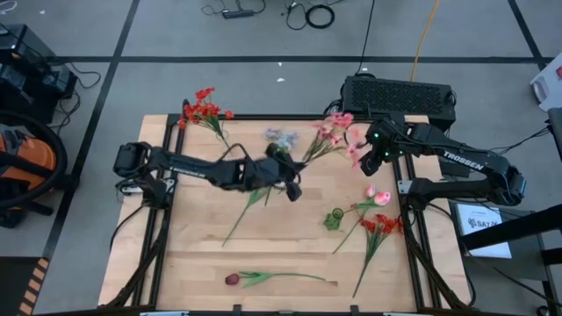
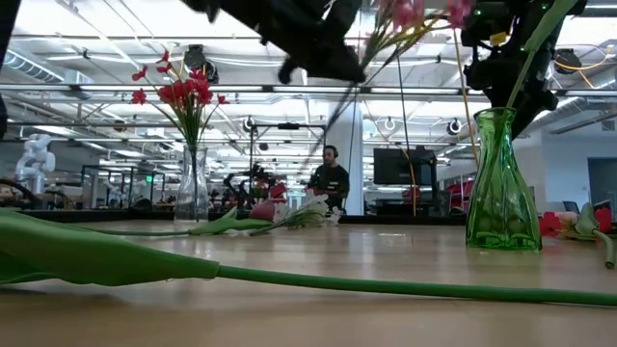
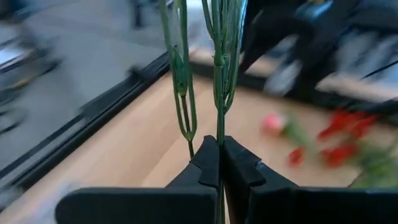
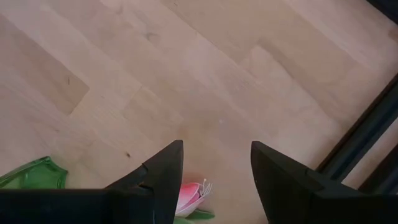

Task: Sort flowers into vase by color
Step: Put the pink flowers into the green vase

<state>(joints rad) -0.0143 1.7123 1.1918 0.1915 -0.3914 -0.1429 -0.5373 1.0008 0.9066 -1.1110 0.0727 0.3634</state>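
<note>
Left gripper: the left gripper (image 3: 219, 163) is over the middle of the pale wooden table (image 1: 290, 254), its dark fingers (image 3: 205, 165) pressed together on thin green stems.
Held flower: the pink blossom spray on green stems (image 1: 334, 132) slants from that gripper (image 1: 285, 171) toward the back right of the table; in the low view its blossoms (image 2: 410, 14) hang high above the tabletop.
Right gripper: the right gripper (image 4: 214, 180) hovers near the table's right back part, jaws partly open with nothing between them; bare wood, a pink bud and a corner of green glass lie below it.
Green vase: the ribbed green glass vase (image 2: 501, 183) stands upright at the right in the low view; from above it (image 1: 334, 219) sits right of centre.
Clear vase: a clear glass vase (image 2: 191, 188) near the back left corner holds the bright red cluster flowers (image 1: 204, 110).
Grey-blue bunch: the pale grey-blue bunch (image 1: 283, 138) lies at the back centre, just beside the left gripper.
Loose flowers at right: a pink blossom stem (image 1: 376, 198) and a red cluster stem (image 1: 384, 226) lie flat beside the green vase, near the right edge.
Dark red tulip: the dark red tulip on a long green stem (image 1: 234, 279) lies flat along the front edge.
Background: a seated person (image 2: 330, 178) shows far off in the room.
</note>
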